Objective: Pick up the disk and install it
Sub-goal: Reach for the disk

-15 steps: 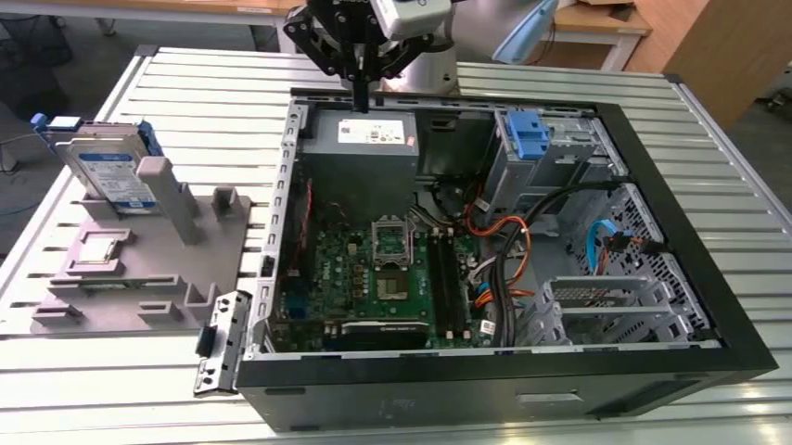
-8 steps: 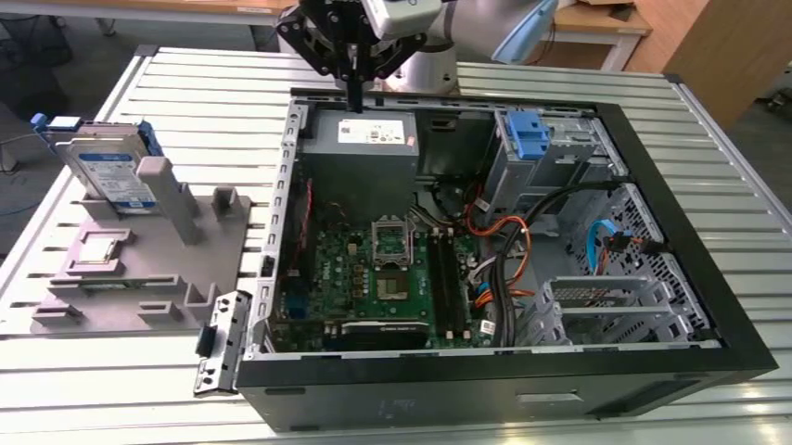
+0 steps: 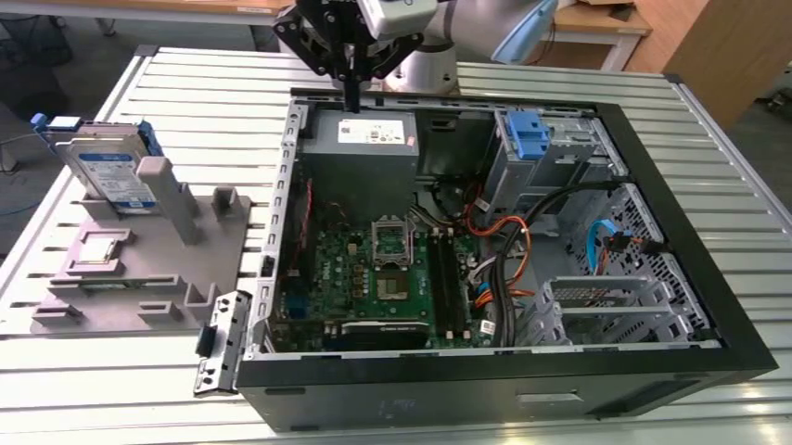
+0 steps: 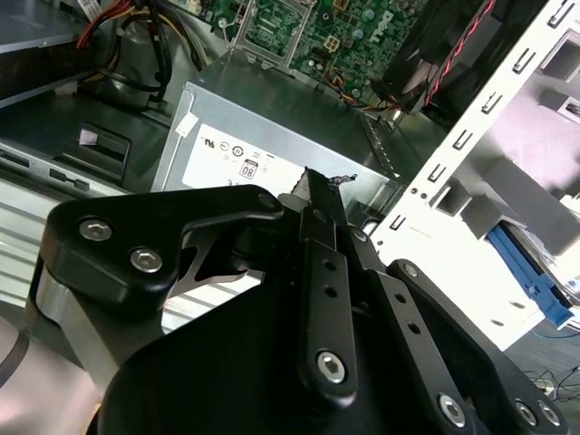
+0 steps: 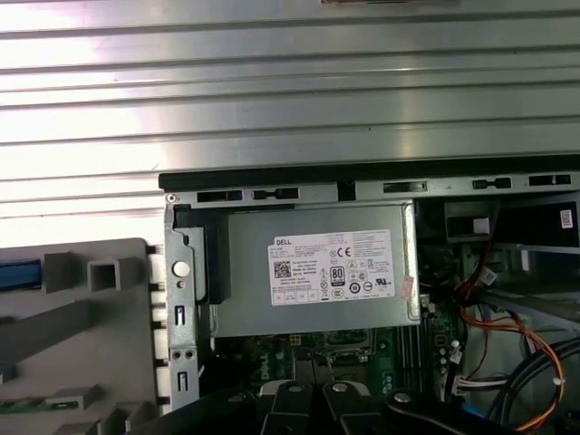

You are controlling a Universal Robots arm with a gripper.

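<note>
**Work cell with open computer case; clock directions read on the exterior view, with the case's middle as centre.**

Your gripper hangs at about 11 o'clock over the far rim of the case. Its two black fingers are pressed together into one thin blade with nothing between them. In the second wrist view the same closed tip sits over the edge of the power-supply box. You cannot tell whether it touches the box.

The disk is well apart from the gripper, at about 9 o'clock on the exterior view's left. It stands upright on its edge in the grey fixture. It is a flat silver-grey slab with a white-and-blue label and a blue plastic frame, and its upper edge is free.

Between the disk and the case you see bare slatted metal table, ribbed and shiny.

The case has black walls and a perforated metal rim around its open side. Inside it:
- **Power-supply box**: a plain grey sheet-metal block with a white sticker, against the 12 o'clock wall.
- **Motherboard**: green, covering the floor toward 7 o'clock.
- **Blue latch**: on the metal bay at about 1 o'clock.
- **Cables**: orange and black, crowding the room toward 3 o'clock.
</note>
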